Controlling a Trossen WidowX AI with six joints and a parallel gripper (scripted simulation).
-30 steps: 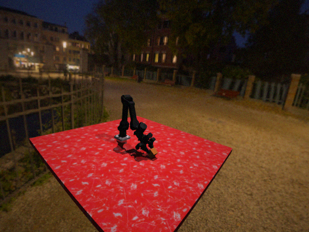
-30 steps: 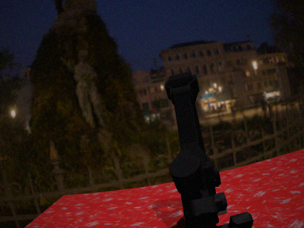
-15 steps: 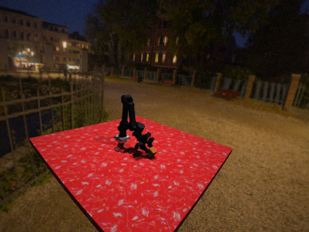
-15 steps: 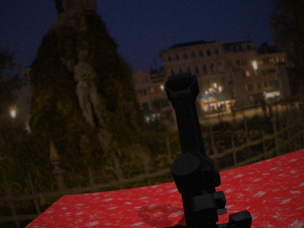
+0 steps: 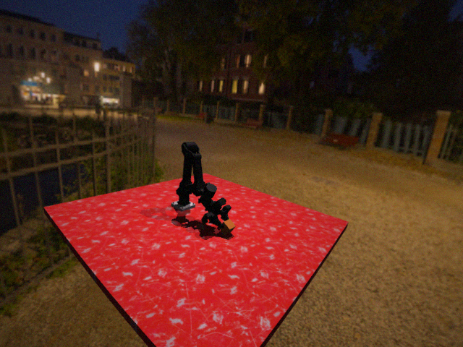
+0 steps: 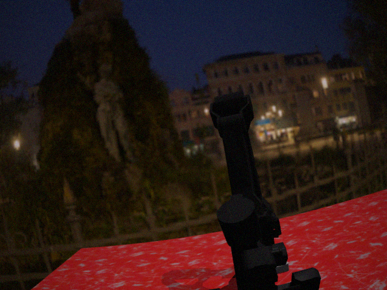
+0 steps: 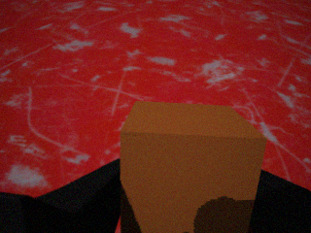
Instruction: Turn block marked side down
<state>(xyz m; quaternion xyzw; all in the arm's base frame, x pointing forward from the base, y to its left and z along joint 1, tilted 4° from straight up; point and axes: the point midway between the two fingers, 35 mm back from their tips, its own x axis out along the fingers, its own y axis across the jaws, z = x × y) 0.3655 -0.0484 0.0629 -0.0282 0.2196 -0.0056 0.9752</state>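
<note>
The matt black gripper (image 5: pixel 223 221) (image 7: pixel 184 171) has its jaws a little over half open, clamped on the block (image 5: pixel 228 225) (image 7: pixel 191 170), a plain orange-brown, sharp-edged box. The block sits tilted at the fingertips, over or on the table (image 5: pixel 194 276) (image 6: pixel 131 262) (image 7: pixel 73 97); contact is unclear. The tabletop is red, flecked with pale scuffs and thin scratches.

The place was a park or public garden at night: gravel (image 5: pixel 373 261) ran around the table (image 5: pixel 209 276) (image 6: pixel 140 262) (image 7: pixel 73 97), with a fence (image 5: pixel 108 157) (image 6: pixel 124 240) at left, trees (image 5: pixel 299 45), benches (image 5: pixel 341 140) and lit buildings (image 5: pixel 40 71) (image 6: pixel 250 78) farther off under dark sky (image 5: pixel 93 14) (image 6: pixel 187 31).
</note>
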